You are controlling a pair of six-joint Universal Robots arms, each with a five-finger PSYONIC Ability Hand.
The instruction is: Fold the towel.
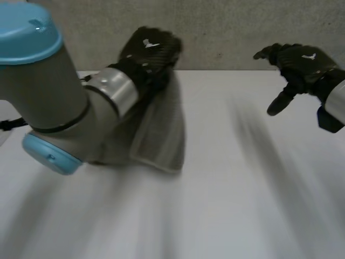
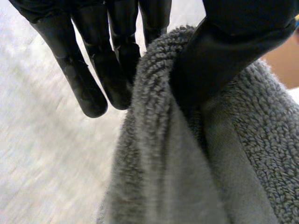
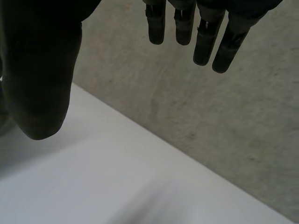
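Pinches the grey towel point(image 1: 161, 135) in the left hand point(image 1: 148, 51), with the thumb point(image 2: 229, 51) pressed on one side of a thick fold and straight fingers point(image 2: 88, 88) on the other side. Holds it up at about 11 o'clock, over the far part of the worktop point(image 1: 242, 205), and lets the cloth hang down toward 6 o'clock. Probably lifts it high like this to let the loose part drop straight, ready to be laid over for a fold. Soft, loopy cloth, likely to sag and slip, so needing a firm pinch. Cannot tell about the low end: maybe touching the worktop, maybe just over it. Cannot tell the pinched bit either, edge or corner; looks like a bunched fold. Bends the big left arm point(image 1: 48, 91), grey with light-blue caps, in close at 9 o'clock, partly in front of the towel. Holds the right hand point(image 1: 302, 62) up at about 2 o'clock, well apart from the towel, wide open, with fingers nearly straight, thumb out to the side and nothing held. Likely hovers there out of the way, ready to come in and take a free edge. Plain white worktop, smooth and flat. Behind, at 12 o'clock, a rough grey-brown wall point(image 1: 226, 27) right at the far edge of the worktop. No fold made yet, judging by the hanging cloth.
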